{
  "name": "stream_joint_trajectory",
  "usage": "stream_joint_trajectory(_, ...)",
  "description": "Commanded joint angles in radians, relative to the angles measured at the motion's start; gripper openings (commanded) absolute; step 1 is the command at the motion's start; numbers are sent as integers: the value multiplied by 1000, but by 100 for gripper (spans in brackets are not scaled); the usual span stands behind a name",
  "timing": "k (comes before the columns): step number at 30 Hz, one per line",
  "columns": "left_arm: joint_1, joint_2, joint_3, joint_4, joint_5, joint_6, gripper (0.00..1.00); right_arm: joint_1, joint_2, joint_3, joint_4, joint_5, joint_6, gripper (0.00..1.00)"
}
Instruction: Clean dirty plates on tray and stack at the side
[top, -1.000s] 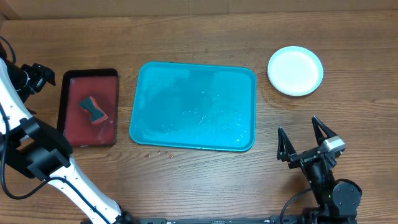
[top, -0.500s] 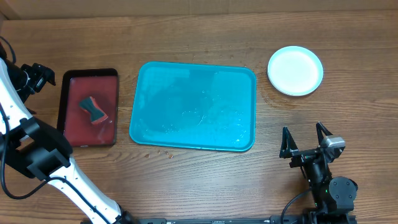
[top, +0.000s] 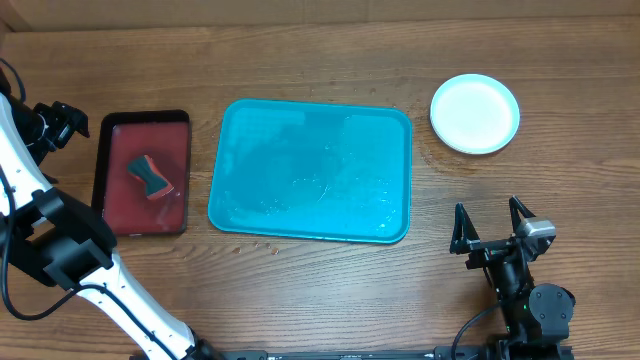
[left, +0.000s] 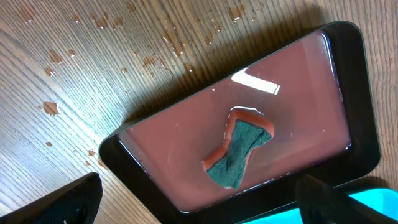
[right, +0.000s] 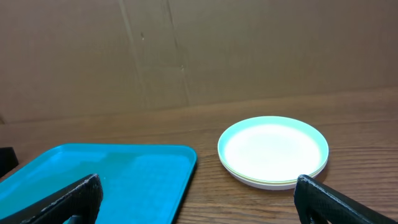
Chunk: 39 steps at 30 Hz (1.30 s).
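Sitting on the wooden table (top: 320, 60) to the far right of the turquoise tray (top: 310, 170) is one stack of plates (top: 475, 113), apart from the tray and untouched by either arm. From overhead the stack reads as a single white-centred disc with a mint rim. The right wrist view shows a yellow-green edge under the mint one, so at least two plates lie stacked; the full count cannot be told. The one turquoise tray lies mid-table with no plate on it, only a film of water and droplets.

One smaller dark red tray (top: 145, 172) with a black rim sits just left of the turquoise tray. It holds reddish water and one sponge (left: 239, 155), green on top with an orange edge. Reddish splashes dot the wood beside it.

Two grippers are in view. The left gripper (left: 199, 183) hangs above the red tray with its fingers spread wide and nothing between them. The right gripper (top: 487, 212) stands near the table's front right, fingers also spread wide and empty, facing the plates.
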Motion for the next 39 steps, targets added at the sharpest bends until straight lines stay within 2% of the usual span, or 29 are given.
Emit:
stream_joint_trajectory(1, -7, -23, 16, 1, 0, 20, 100, 5, -8, -10, 5, 13, 0, 100)
stream_joint_trajectory(14, -7, -21, 16, -2, 0, 24, 100, 5, -8, -10, 5, 13, 0, 100)
stream_joint_trajectory(20, -6, -32, 16, -51, 12, 24, 100, 5, -8, -10, 5, 13, 0, 100)
stream_joint_trajectory(27, -45, -169, -17, -26, 18, 39, 100, 5, -8, -10, 5, 13, 0, 100)
stream_joint_trajectory(32, -84, -419, -233, 148, 18, 148, 100, 5, -8, -10, 5, 13, 0, 100)
stream_joint_trajectory(39, -176, -733, -643, 377, 34, 328, 100, 5, -8, -10, 5, 13, 0, 100)
